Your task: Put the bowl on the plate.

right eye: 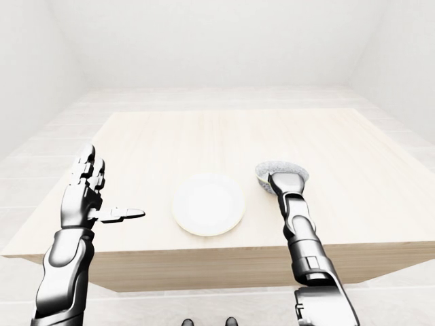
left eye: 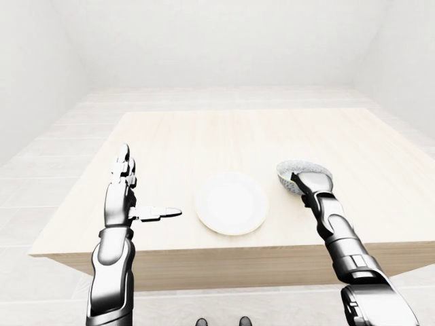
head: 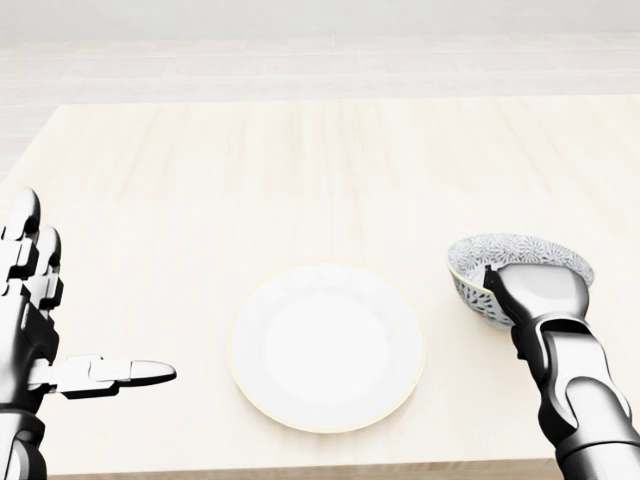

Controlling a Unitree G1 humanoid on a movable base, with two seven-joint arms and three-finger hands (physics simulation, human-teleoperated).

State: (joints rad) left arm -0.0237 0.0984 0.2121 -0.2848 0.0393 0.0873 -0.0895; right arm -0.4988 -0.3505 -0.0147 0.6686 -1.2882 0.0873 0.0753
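A white plate [head: 325,345] lies flat near the middle of the wooden table [head: 300,150]. To its right sits a patterned grey-and-white bowl [head: 522,249], a short gap away from the plate's rim. My right hand [head: 512,287] covers the bowl's near rim, with the thumb outside the wall and the fingers reaching inside, closed on the rim. My left hand [head: 85,310] is held up left of the plate, fingers straight, thumb pointing toward the plate, holding nothing.
The table's near edge [left eye: 231,255] runs just below the plate in the left-eye view. Pale floor and white walls surround the table. My feet [left eye: 221,321] show at the bottom edge.
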